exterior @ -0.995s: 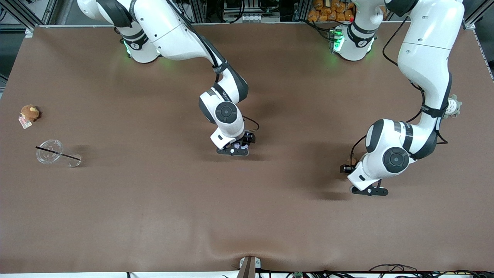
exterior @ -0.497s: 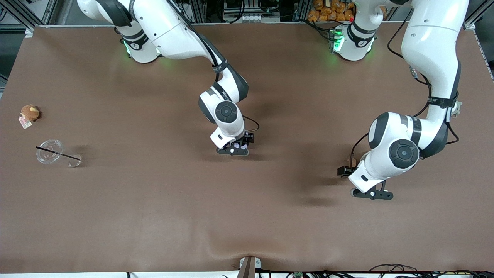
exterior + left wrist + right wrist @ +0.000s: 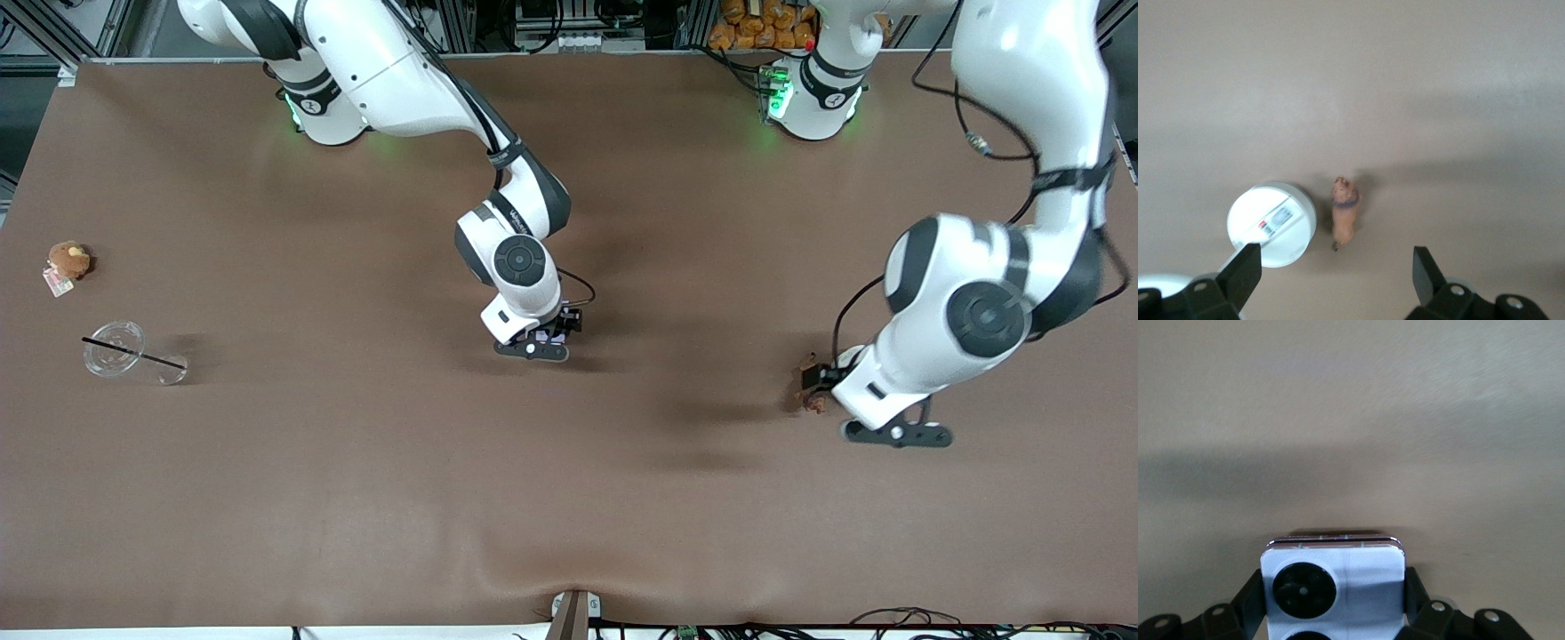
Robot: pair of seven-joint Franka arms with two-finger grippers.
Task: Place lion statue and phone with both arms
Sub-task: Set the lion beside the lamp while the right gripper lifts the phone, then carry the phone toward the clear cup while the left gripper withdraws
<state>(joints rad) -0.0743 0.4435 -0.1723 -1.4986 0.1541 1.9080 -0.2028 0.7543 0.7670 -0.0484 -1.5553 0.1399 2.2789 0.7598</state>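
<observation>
surface: brown table (image 3: 356,498) | edge: metal frame (image 3: 551,36), cables

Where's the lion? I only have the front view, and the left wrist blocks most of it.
Observer: The lion statue lies on the table, apart from the open left gripper above it.
Operator: Anything next to it?
Observer: A white disc lies right beside it, not touching.
Operator: And the right gripper, is it holding anything?
Observer: Yes. The right gripper is shut on the phone, fingers against its two side edges.
Operator: Which face shows?
Observer: The white one, with a black camera circle.
</observation>
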